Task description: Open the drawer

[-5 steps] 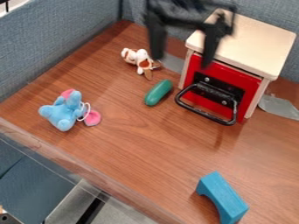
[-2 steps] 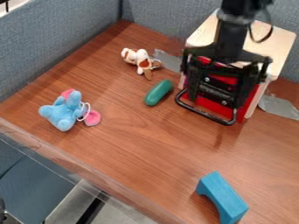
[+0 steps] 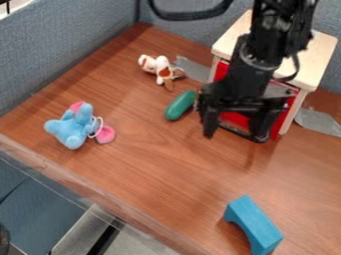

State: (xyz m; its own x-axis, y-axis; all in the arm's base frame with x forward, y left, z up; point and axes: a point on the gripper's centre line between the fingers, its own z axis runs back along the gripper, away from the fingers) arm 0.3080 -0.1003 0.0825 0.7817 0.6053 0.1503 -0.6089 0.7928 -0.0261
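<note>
From where I stood, the gripper (image 3: 234,127) hung before the red drawer (image 3: 222,71), its fingers spread wide. The handle (image 3: 238,133) showed between them.

Bright, even light reaches me from a source I cannot place, leaving a soft sheen on the tabletop (image 3: 146,169) and faint shadows.

Two stuffed animals (image 3: 72,128), two pieces of gray tape (image 3: 318,122), one green toy vegetable (image 3: 178,105), one blue arched block (image 3: 254,223), one wooden cabinet (image 3: 321,49), one red drawer (image 3: 221,70) and one black handle (image 3: 238,132) are pictured, along with one wooden table (image 3: 146,164) and two fabric partitions (image 3: 67,50).
</note>
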